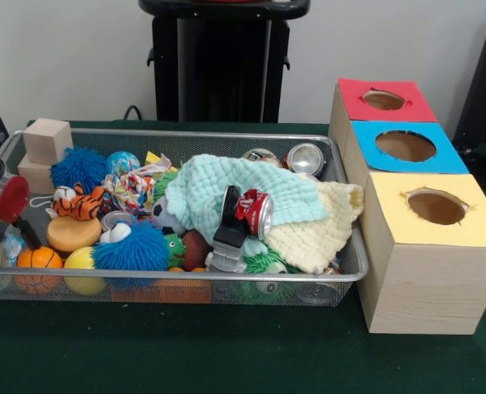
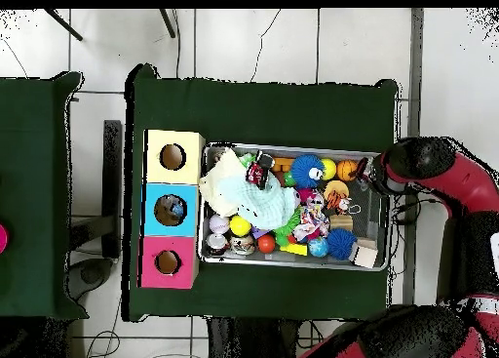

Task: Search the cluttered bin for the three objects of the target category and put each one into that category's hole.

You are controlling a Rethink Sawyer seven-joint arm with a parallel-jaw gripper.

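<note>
From the front we saw the wire mesh bin (image 1: 341,271) heaped with toys, a mint cloth (image 1: 226,190) and a cream cloth (image 1: 321,230) draped over the middle, a red can (image 1: 258,212) lying on the mint cloth beside a black and grey object (image 1: 229,230) we could not identify, and 2 silver cans (image 1: 306,158) at the back edge. The overhead view showed the red and black arm (image 2: 458,183), which curved in from the side of the table opposite the boxes and reached the bin's end. There the gripper (image 2: 363,171) sat among the toys near an orange ball (image 2: 347,169), but we could not tell how its fingers stood or whether it touched anything. The 3 boxes stood in a row against the bin's other end: yellow box (image 1: 436,238), blue box (image 1: 405,146), red box (image 1: 384,100), each with 1 round hole on top.
</note>
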